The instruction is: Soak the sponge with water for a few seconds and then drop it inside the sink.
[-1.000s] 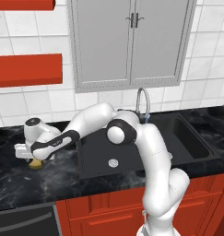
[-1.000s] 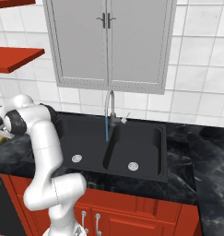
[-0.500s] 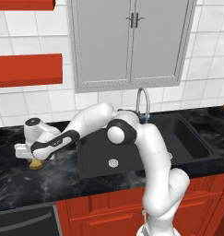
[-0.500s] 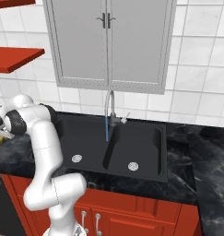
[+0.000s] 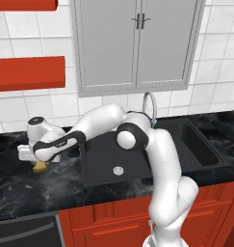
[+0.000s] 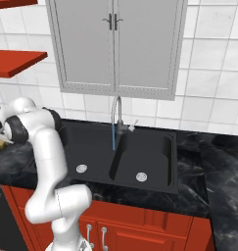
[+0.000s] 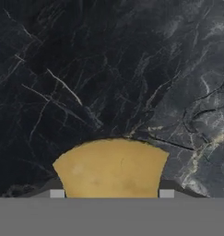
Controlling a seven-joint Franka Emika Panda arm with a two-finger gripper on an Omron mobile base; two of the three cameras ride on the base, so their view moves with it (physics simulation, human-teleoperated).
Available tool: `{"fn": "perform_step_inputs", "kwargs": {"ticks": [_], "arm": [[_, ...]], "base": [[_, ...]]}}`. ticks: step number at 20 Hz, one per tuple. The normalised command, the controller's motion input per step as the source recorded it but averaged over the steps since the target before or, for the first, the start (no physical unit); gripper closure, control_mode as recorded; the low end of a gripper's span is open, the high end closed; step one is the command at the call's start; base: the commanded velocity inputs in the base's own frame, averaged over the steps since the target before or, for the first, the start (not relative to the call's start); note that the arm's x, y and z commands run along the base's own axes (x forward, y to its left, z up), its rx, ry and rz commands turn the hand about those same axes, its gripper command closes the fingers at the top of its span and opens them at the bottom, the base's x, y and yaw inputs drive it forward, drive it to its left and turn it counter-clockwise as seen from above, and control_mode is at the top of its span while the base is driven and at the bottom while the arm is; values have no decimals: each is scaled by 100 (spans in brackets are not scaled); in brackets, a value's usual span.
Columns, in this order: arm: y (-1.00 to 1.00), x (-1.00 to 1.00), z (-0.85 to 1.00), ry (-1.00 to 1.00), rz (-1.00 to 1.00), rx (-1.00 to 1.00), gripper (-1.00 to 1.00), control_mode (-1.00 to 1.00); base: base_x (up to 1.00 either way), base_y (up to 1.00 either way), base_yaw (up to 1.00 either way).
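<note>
Where the arm hides it, sponge (image 7: 111, 168) half cut off, tool (image 7: 111, 193) clamped on it, counter (image 7: 109, 69) beneath.

One sponge (image 7: 111, 168), one sink (image 6: 121, 154) with two basins, two drains, one faucet (image 6: 116, 113), two cabinet doors (image 6: 115, 44)

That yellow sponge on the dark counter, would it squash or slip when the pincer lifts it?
The sponge looks soft, so it would probably give a little between the closed fingertips. It seems small and light beside the sink. Its flat shape is unlikely to roll.
</note>
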Motion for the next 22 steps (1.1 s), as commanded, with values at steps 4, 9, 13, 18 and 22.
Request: {"fn": "perform_step_inputs", "kwargs": {"ticks": [4, 9, 13, 18, 22], "arm": [[-40, -5, 58, 1, 0, 0, 100, -100], [-32, -9, 42, 1, 0, 0, 100, -100], [-36, -4, 37, 0, 0, 0, 100, -100], [-34, 0, 34, 0, 0, 0, 100, -100], [-39, 0, 22, 0, 0, 0, 100, -100]], "base": [[0, 0, 0], [0, 0, 0], [0, 0, 0], [0, 0, 0], [0, 0, 0]]}}
